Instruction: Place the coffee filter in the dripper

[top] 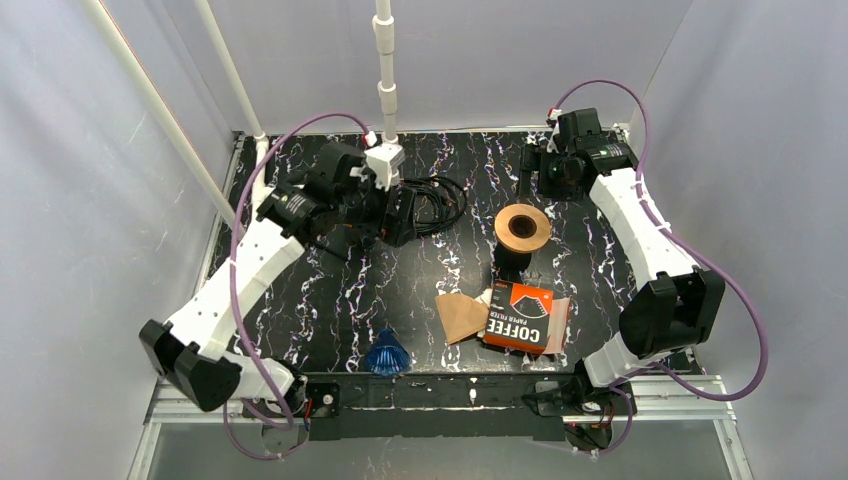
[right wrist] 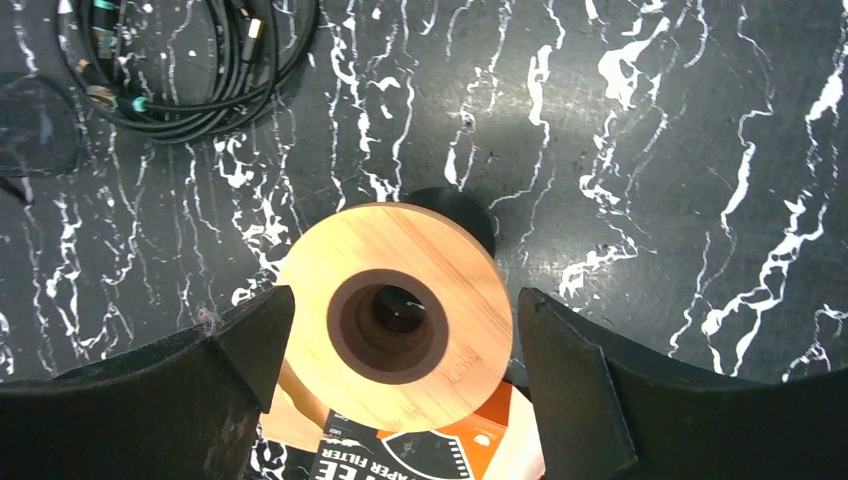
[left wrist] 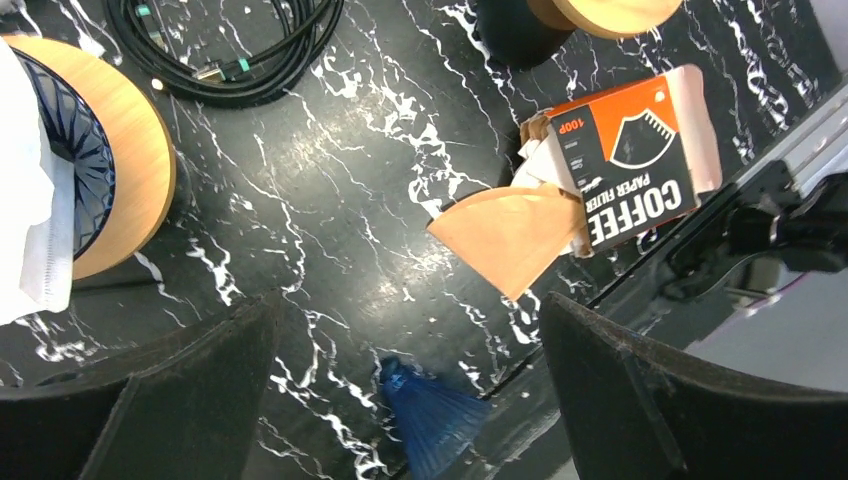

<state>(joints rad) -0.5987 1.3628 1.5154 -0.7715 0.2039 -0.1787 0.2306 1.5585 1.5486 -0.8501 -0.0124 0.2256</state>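
Note:
A brown paper coffee filter lies flat on the black marble table, sticking out of the orange COFFEE filter box. It also shows in the left wrist view. A blue ribbed dripper cone lies on its side at the near edge, and in the left wrist view. A second blue ribbed dripper sits in a wooden ring with something white in it. My left gripper is open and empty, high above the table. My right gripper is open and empty above a wooden ring stand.
A coil of black cables lies at the back centre beside my left gripper. The wooden ring stand stands right of centre, with my right gripper behind it. A white pole foot stands at the back.

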